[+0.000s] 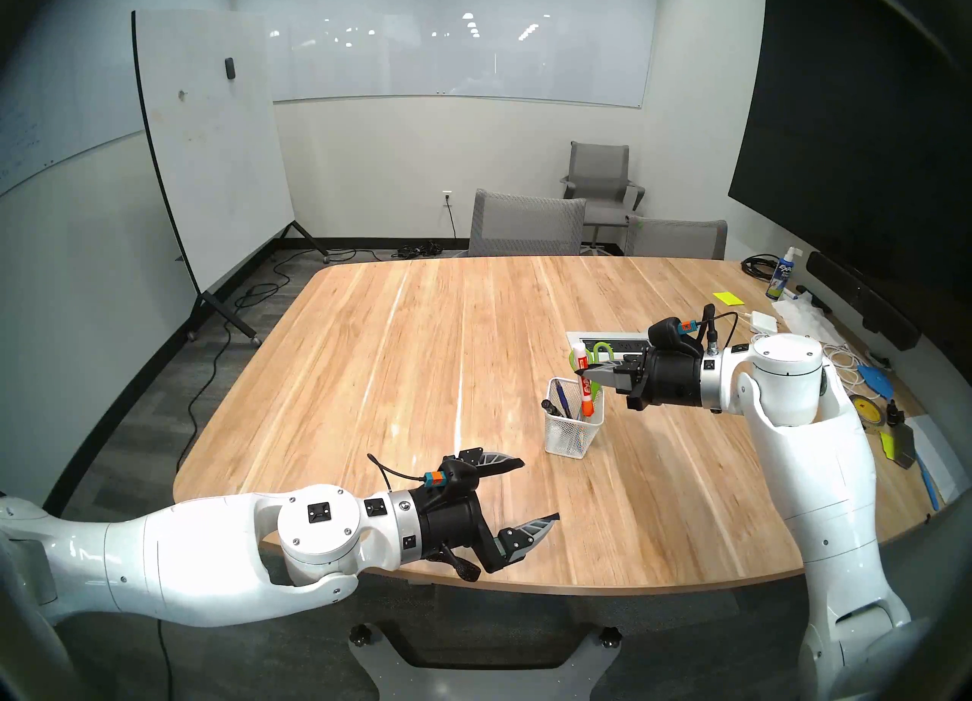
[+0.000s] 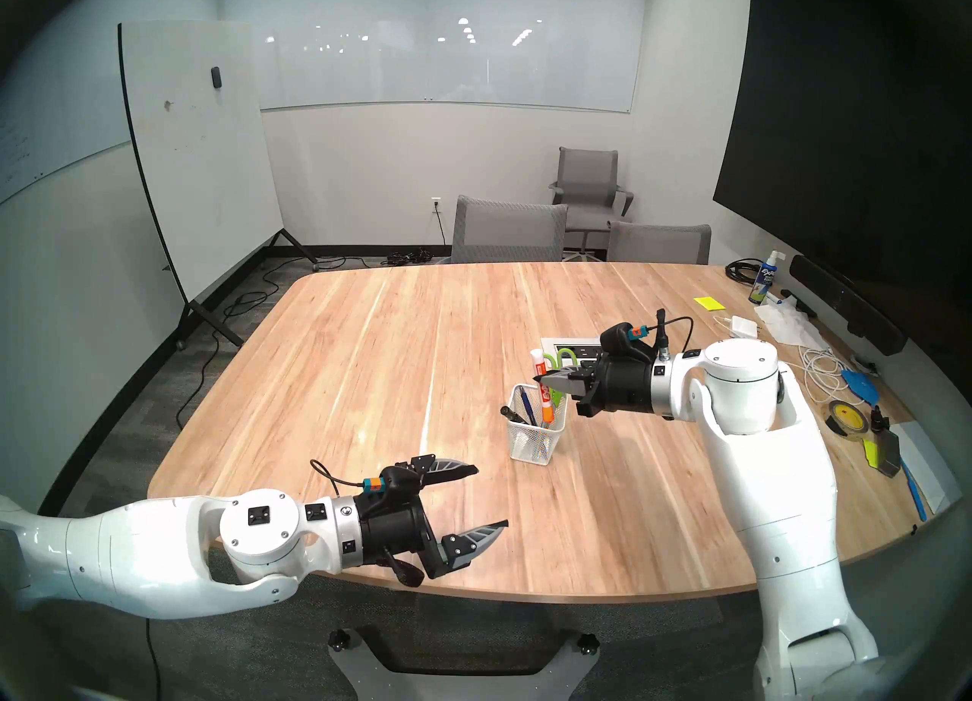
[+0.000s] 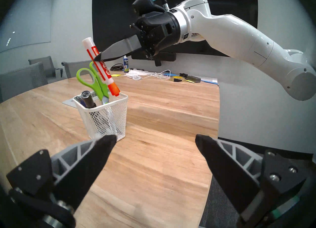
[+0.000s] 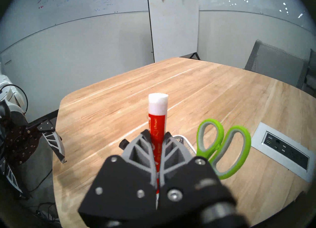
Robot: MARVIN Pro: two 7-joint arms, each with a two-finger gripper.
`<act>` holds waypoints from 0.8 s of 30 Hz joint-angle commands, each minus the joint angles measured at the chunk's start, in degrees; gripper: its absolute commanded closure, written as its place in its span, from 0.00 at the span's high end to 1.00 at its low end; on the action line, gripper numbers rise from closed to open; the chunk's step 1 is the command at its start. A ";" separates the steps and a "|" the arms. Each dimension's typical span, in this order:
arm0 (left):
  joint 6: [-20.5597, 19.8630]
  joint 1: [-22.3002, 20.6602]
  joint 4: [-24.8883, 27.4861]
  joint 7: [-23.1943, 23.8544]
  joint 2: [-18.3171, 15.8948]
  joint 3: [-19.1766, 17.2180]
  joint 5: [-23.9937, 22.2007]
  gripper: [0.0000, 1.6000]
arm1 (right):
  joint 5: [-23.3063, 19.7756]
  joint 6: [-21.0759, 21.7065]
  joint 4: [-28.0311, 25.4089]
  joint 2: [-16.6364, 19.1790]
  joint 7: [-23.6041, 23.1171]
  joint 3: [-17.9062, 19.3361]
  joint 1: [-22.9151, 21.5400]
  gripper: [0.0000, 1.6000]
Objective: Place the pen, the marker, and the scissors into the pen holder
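Your right gripper is clamped shut on the marker, pinching the white-and-red barrel partway down so the white butt end stands above the fingertips and the orange cap hangs below them; that cap already sits at the rim of the pen holder, at the corner nearest the gripper, so the marker is part-way in and tilted, not dropped home. I'd judge the side-on grip was chosen to leave the lower end free to enter the cup without the fingers fouling the mesh.

Just beside your fingers, on the far side in the head view, the scissors stand blades-down in the holder with the lime loops upright; the pen leans in the corner farthest from the gripper, next to a dark, thicker marker; so two of the three look stowed.

Your left gripper hangs wide open and empty, well apart from the holder and nearer the table's front edge, likely parked out of the way.

Mind the scissor loops as you let go; the marker could lean against them, and the light cup may tip.
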State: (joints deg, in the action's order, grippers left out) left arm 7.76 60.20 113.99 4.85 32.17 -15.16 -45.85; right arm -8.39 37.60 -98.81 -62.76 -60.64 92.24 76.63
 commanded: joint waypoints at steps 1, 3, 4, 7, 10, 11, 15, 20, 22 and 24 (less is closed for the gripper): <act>2.48 -0.02 1.26 1.40 -0.38 -0.54 -0.40 1.00 | -0.67 -0.04 -0.85 -0.51 -0.14 0.29 -3.28 0.00; 2.78 0.06 1.18 1.72 -0.50 -0.56 -0.51 1.00 | -0.59 -0.01 -0.96 -0.53 -0.08 0.23 -3.06 0.00; 3.12 0.12 1.06 2.08 -0.53 -0.60 -0.61 1.00 | -0.45 -0.01 -1.09 -0.54 0.00 0.14 -2.73 0.00; 3.95 0.26 0.84 2.78 -0.62 -0.68 -0.93 1.00 | -0.05 -0.59 -0.92 -0.68 0.35 -0.16 -1.83 0.00; 4.06 0.26 0.79 2.90 -0.62 -0.68 -0.99 1.00 | 0.07 -0.82 -0.80 -0.77 0.49 -0.28 -1.49 0.00; 4.10 0.25 0.78 2.95 -0.63 -0.68 -1.02 1.00 | 0.14 -0.87 -0.81 -0.78 0.56 -0.36 -1.34 0.00; 4.21 0.24 0.73 3.06 -0.64 -0.67 -1.09 1.00 | 0.37 -1.22 -0.69 -0.85 0.86 -0.67 -0.90 0.00; 4.28 0.22 0.71 3.12 -0.65 -0.64 -1.13 1.00 | 0.70 -1.37 -0.55 -0.83 1.27 -1.19 -0.70 0.00; 4.30 0.20 0.70 3.13 -0.65 -0.62 -1.15 1.00 | 1.03 -1.54 -0.27 -0.84 1.69 -1.60 -0.63 0.00; 4.32 0.19 0.70 3.13 -0.65 -0.60 -1.16 1.00 | 1.25 -1.62 -0.03 -0.87 2.06 -1.85 -0.64 0.00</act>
State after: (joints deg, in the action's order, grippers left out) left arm 11.19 60.69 113.99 8.14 31.22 -15.23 -47.13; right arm -7.69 36.54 -98.68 -63.59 -59.07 90.73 76.11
